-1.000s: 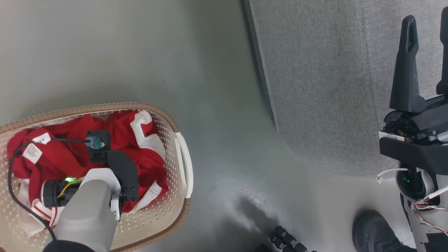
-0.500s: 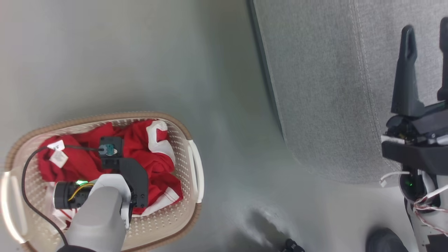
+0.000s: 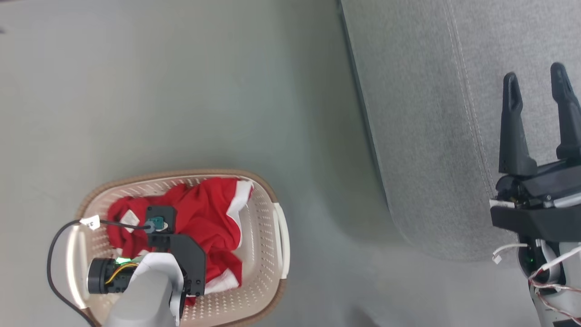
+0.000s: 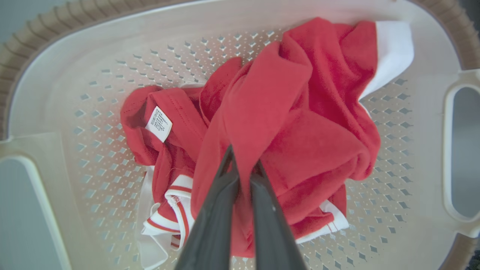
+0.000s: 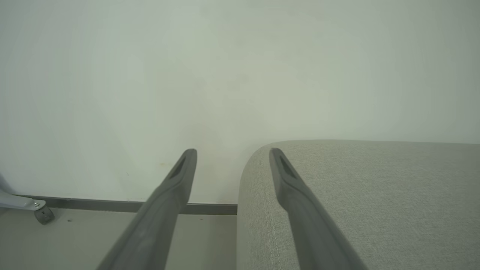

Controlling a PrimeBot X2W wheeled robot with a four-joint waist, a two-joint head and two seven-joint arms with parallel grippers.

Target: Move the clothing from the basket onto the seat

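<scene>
Clothing [image 4: 300,123] pinched inside the basket [image 3: 265,236]

A fold of the red clothing was squeezed between the two long dark fingers of the left gripper [image 4: 243,161]. The fingers were pressed nearly together, and the cloth was caught tight between them. The fold was drawn up to the fingers like a little tent. The other parts of the red pile were left lying on the bottom of the basket. White trim [image 4: 392,48] was seen along some edges of the pile. A small white label [image 4: 159,123] was sewn on near one side.

The basket was set on the grey floor [image 3: 181,91], well apart from the seat [image 3: 431,113]. In the head view, the basket was seen at the lower left and the big grey seat at the upper right.

The right gripper [image 3: 534,75] was held wide open, and nothing was gripped by it. Its fingers were pointed out above the seat, close to the stitched seam [image 3: 467,109]. In the right wrist view, the rounded corner of the seat was seen under one finger. A pale wall [image 5: 225,75] was seen behind it, and a small wheel [image 5: 44,216] was seen low down by the floor.
</scene>
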